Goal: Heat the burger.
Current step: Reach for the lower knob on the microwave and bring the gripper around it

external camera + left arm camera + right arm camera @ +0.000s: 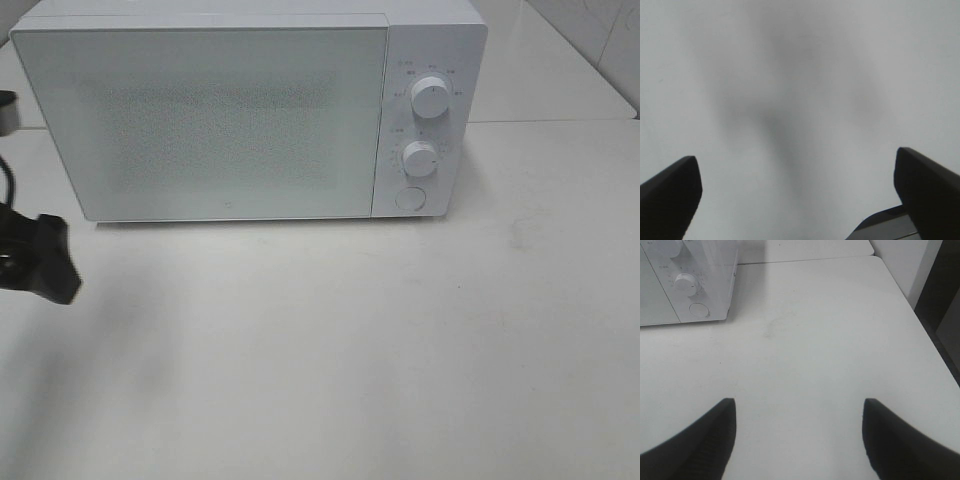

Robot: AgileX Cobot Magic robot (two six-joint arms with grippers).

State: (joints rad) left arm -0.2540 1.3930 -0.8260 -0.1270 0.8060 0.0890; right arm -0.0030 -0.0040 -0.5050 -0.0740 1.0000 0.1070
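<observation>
**tabletop_tim:** so what's the scene, biggest stuff first?

**mw_lurker:** A big white table point(350, 350) fills most of the high view. A white microwave point(440, 50) sits at the back of it. Its door point(200, 120) is shut and the front is frosted, so you can't see inside at all.

**tabletop_tim:** and the burger?

**mw_lurker:** Honestly can't tell where the burger is, no camera shows it.

**tabletop_tim:** grippers?

**mw_lurker:** The left gripper point(795, 157) is spread wide with nothing between the fingers, just bare table and its own shadow underneath. In the high view it's the black bit at the left edge, in front of the microwave's left corner. The right gripper point(798, 402) is also spread apart and has hold of nothing. It's over the table on the right side, well apart from the microwave.

**tabletop_tim:** small stuff?

**mw_lurker:** The panel right of the door has an upper knob point(429, 100), a lower knob point(420, 158) under it and a round button point(409, 198) at the bottom. There's also a faint smudge point(520, 230) on the table to the microwave's right.
</observation>
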